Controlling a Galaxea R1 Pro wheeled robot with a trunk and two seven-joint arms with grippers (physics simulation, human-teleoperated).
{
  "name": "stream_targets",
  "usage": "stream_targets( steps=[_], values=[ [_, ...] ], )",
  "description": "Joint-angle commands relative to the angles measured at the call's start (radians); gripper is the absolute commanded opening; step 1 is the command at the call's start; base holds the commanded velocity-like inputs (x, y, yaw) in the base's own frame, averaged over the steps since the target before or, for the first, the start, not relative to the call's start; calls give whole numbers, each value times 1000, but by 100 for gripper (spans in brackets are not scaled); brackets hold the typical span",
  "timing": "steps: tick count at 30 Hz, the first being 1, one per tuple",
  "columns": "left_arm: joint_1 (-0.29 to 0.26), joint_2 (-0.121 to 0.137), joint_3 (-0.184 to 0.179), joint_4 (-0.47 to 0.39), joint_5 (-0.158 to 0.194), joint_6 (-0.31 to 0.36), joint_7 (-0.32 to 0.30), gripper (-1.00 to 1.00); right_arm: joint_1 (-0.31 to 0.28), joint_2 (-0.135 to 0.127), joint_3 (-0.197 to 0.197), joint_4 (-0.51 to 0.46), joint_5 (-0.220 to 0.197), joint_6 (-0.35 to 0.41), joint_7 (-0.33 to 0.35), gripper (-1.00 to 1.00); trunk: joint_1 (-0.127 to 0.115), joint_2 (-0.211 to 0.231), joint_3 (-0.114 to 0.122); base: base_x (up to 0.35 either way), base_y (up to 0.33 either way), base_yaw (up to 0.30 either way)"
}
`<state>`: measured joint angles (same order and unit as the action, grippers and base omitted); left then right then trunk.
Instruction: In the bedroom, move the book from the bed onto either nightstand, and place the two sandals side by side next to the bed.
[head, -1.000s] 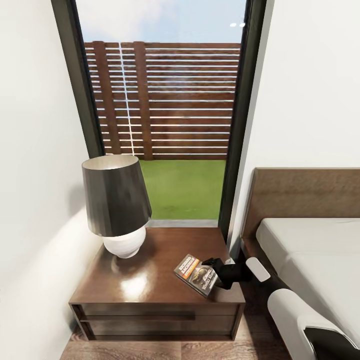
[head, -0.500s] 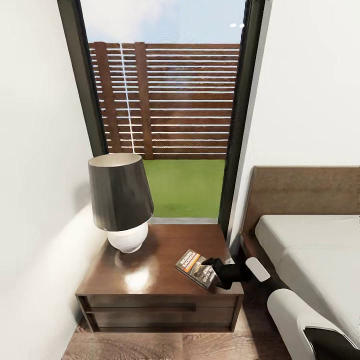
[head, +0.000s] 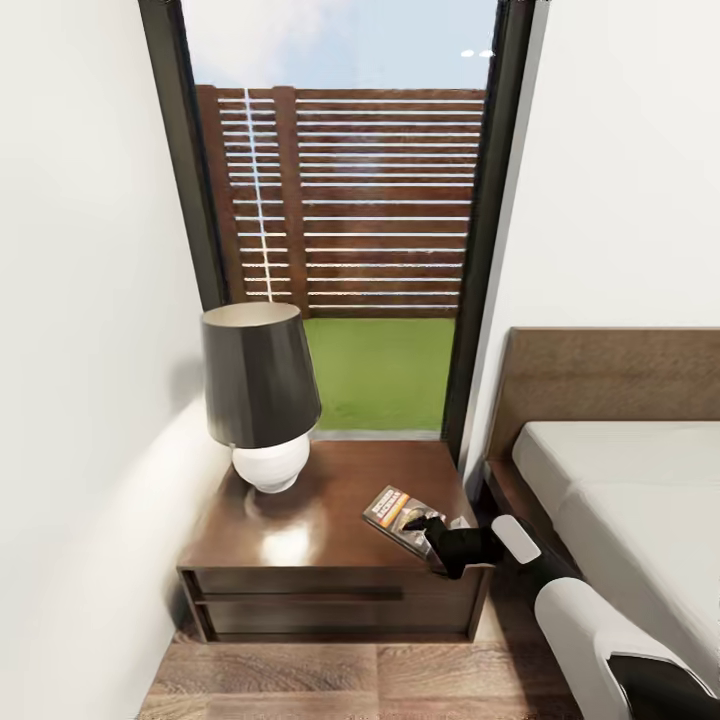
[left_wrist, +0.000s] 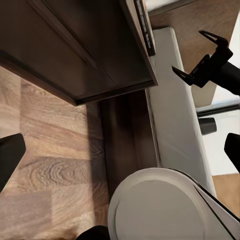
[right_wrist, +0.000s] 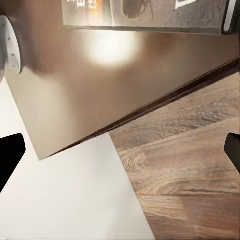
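The book (head: 396, 508) lies flat on the right front part of the nightstand (head: 300, 545), with its dark cover and orange band facing up. My right gripper (head: 422, 524) hovers at the book's near corner. It is open with nothing between its fingers. In the left wrist view the right gripper (left_wrist: 189, 52) also has its fingers spread. The right wrist view looks over the book (right_wrist: 145, 12) and the glossy nightstand top (right_wrist: 100, 75). My left gripper (left_wrist: 120, 150) hangs open low over the floor beside the nightstand. The bed (head: 620, 480) stands at the right. The sandals are out of view.
A lamp (head: 262, 385) with a dark shade and white base stands on the back left of the nightstand. A white wall (head: 80, 350) closes the left side, and a tall dark-framed window (head: 350, 250) is behind. Wood-plank floor (head: 350, 675) lies in front.
The whole picture has shifted right and drawn back, so the camera moved. The book, flat by the gripper one second ago, still lies flat on the nightstand.
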<state>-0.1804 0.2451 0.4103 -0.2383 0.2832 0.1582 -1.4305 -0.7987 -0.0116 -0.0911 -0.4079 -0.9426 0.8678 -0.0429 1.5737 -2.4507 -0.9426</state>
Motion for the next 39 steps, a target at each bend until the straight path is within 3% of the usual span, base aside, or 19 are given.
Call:
stream_targets(
  steps=[1,15,39],
  values=[
    [0,0,-4,0,6,11,-3,100,0,0,-6,-1,-2,5,-5,100,0,0,-1,-138,103,0],
    [0,0,-4,0,7,11,-2,100,0,-2,-8,0,-4,5,-4,100,0,0,-1,-108,80,0],
    [0,-9,-5,0,1,6,4,100,0,-5,-21,6,-9,7,7,100,0,0,-1,-6,3,0]
  ],
)
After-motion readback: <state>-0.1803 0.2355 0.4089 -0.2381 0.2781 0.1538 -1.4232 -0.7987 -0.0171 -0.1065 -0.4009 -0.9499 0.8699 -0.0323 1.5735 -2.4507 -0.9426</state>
